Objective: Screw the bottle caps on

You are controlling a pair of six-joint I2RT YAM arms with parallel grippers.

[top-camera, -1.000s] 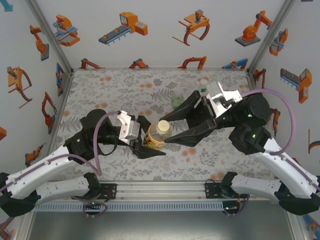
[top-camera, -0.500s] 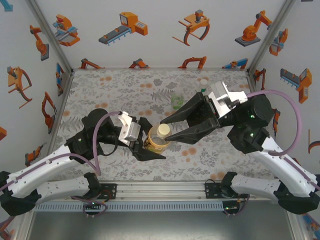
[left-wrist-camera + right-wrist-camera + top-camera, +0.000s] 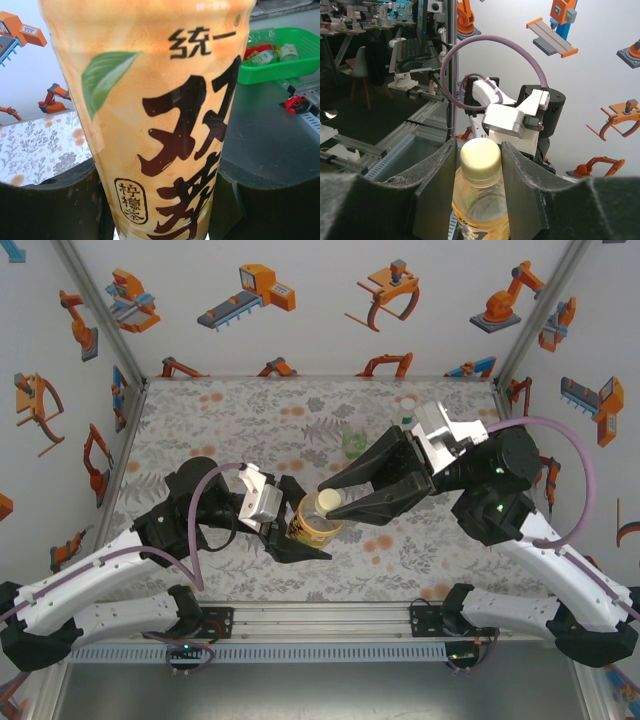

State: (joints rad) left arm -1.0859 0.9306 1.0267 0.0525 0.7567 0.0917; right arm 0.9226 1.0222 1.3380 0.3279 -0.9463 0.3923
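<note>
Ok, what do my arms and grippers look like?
The left arm and right arm have white shells, black joints and looping purple cables. The left gripper and right gripper have black fingers on pale grey mounts.

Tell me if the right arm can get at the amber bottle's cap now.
Probably yes: the right claw straddles the cap, nothing between, while the left claw grips the amber bottle lower down, clear of it.
</note>
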